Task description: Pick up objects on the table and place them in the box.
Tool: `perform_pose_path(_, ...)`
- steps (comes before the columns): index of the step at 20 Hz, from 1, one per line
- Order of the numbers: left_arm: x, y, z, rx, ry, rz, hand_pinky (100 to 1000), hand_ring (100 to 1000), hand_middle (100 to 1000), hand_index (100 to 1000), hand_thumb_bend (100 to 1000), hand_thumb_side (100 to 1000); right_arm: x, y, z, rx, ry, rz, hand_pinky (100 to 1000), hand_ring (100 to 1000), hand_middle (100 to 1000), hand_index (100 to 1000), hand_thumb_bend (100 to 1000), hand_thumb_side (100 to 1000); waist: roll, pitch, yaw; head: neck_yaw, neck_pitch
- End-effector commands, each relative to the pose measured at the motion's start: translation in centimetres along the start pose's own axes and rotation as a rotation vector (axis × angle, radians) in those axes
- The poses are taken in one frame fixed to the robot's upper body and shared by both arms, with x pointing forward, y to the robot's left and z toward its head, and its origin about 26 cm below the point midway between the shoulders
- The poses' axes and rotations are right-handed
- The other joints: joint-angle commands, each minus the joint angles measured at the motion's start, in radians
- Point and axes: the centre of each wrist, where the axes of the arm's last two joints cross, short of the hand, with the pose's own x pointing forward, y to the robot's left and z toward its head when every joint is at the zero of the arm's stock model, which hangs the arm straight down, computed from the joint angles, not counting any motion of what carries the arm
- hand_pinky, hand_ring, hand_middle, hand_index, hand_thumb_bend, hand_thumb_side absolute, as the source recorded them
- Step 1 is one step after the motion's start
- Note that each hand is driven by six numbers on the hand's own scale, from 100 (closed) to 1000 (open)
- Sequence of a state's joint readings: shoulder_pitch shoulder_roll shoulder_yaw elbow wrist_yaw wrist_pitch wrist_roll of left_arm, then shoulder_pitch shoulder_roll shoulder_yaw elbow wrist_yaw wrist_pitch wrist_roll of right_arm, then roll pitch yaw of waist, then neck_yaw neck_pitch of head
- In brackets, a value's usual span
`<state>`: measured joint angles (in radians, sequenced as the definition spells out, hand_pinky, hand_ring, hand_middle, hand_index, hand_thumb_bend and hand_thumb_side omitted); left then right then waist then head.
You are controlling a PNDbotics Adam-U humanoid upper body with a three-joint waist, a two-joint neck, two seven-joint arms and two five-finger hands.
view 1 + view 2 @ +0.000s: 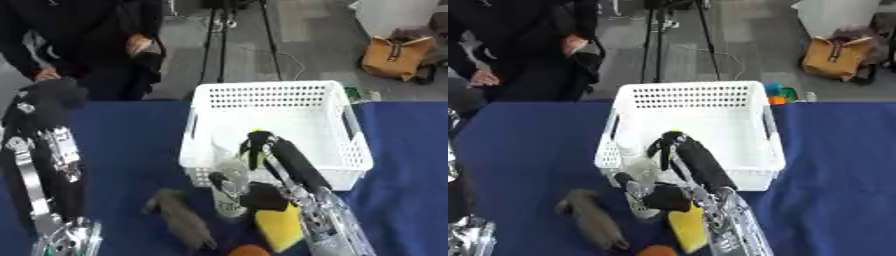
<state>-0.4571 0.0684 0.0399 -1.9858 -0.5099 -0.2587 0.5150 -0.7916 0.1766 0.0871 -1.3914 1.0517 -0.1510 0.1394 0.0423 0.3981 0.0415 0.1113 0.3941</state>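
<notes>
The white perforated box stands on the blue table. My right arm rises from the bottom edge, and its black hand hangs over the box's front part, fingers curled around a clear bottle. In front of the box stand the clear bottle, a yellow sponge, a grey-brown oblong thing and an orange round thing. My left arm stands upright at the left edge; its dark hand is too blurred to read.
A person in dark clothes stands beyond the table's far left edge, not touching anything. A tripod and a tan bag are on the floor behind. Bare blue cloth lies to the box's right.
</notes>
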Motion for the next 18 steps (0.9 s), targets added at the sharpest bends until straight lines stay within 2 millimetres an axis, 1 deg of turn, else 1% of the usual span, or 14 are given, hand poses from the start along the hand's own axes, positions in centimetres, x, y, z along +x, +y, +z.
perform_pose_path(1, 0.5, -0.1, -0.6, 0.002, -0.025, 0.014, 613, 622, 624, 711, 100, 815, 0.8, -0.8, -0.5, -0.04, -0.021, -0.016, 829, 866, 354, 526, 263, 580, 0.003, -0.027, 0.002, -0.001, -0.005)
perform_pose_path(6, 0.5, -0.1, -0.6, 0.002, -0.023, 0.013, 614, 623, 625, 711, 100, 814, 1.5, -1.6, -0.7, -0.072, -0.037, -0.034, 825, 863, 350, 522, 273, 578, 0.004, -0.033, 0.001, 0.0, -0.001)
perform_pose_path(10, 0.5, -0.1, -0.6, 0.002, -0.023, 0.014, 614, 623, 625, 712, 100, 814, 2.0, -2.1, -0.8, -0.09, -0.049, -0.054, 822, 862, 349, 520, 259, 577, 0.005, -0.038, 0.0, 0.0, 0.002)
perform_pose_path(11, 0.5, -0.1, -0.6, 0.002, -0.023, 0.014, 615, 623, 625, 712, 100, 814, 2.2, -2.3, -0.9, -0.096, -0.053, -0.059, 818, 859, 345, 515, 244, 562, 0.004, -0.041, -0.001, 0.001, 0.003)
perform_pose_path(14, 0.5, -0.1, -0.6, 0.001, -0.021, 0.014, 615, 624, 625, 712, 100, 814, 2.6, -2.7, -1.0, -0.106, -0.059, -0.081, 817, 858, 341, 511, 235, 549, 0.003, -0.048, -0.001, 0.001, 0.007)
perform_pose_path(17, 0.5, -0.1, -0.6, 0.001, -0.02, 0.016, 616, 624, 625, 712, 100, 814, 2.9, -2.9, -1.1, -0.109, -0.06, -0.097, 816, 855, 335, 506, 193, 521, 0.003, -0.054, -0.001, 0.0, 0.009)
perform_pose_path(18, 0.5, -0.1, -0.6, 0.001, -0.02, 0.016, 616, 624, 625, 712, 100, 814, 2.9, -2.9, -1.1, -0.11, -0.06, -0.1, 816, 855, 335, 506, 193, 521, 0.003, -0.056, -0.001, 0.0, 0.009)
